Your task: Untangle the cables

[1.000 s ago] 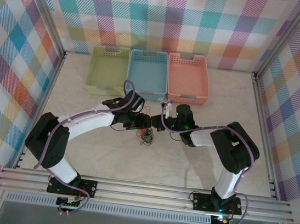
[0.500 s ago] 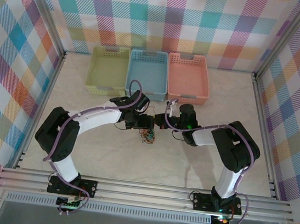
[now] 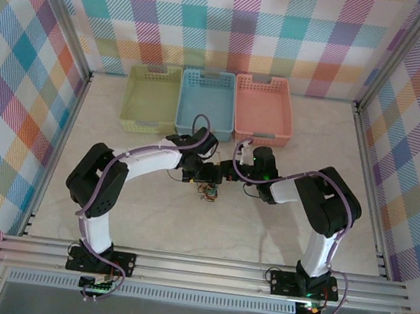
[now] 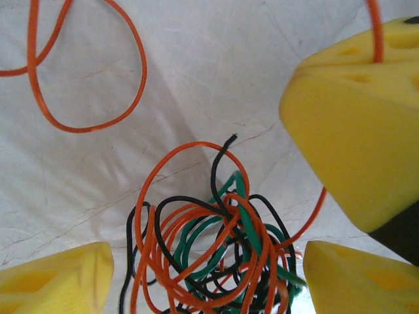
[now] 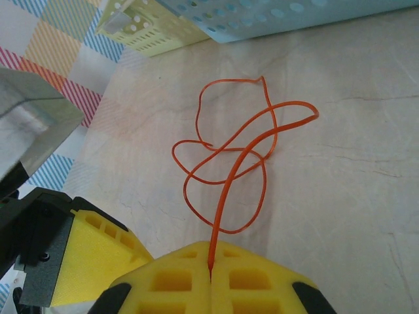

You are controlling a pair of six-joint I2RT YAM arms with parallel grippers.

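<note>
Your left gripper [image 4: 208,278] hung wide open, straddling the knot of cables [image 4: 209,242], while your right gripper [image 5: 211,271], just beside it, pinched the orange cable [image 5: 229,176] that looped away ahead of its tips.

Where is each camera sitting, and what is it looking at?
Top camera: up high behind the robot, looking down on the table, baskets, wire tangle, left arm and right arm.
Left wrist camera: on the left arm, looking down at the wire tangle between the yellow fingers of the open left gripper.
Right wrist camera: on the right arm, looking along the table toward the baskets; the right gripper pinches the orange wire.
Shared: both wrist cameras see the orange wire.
</note>
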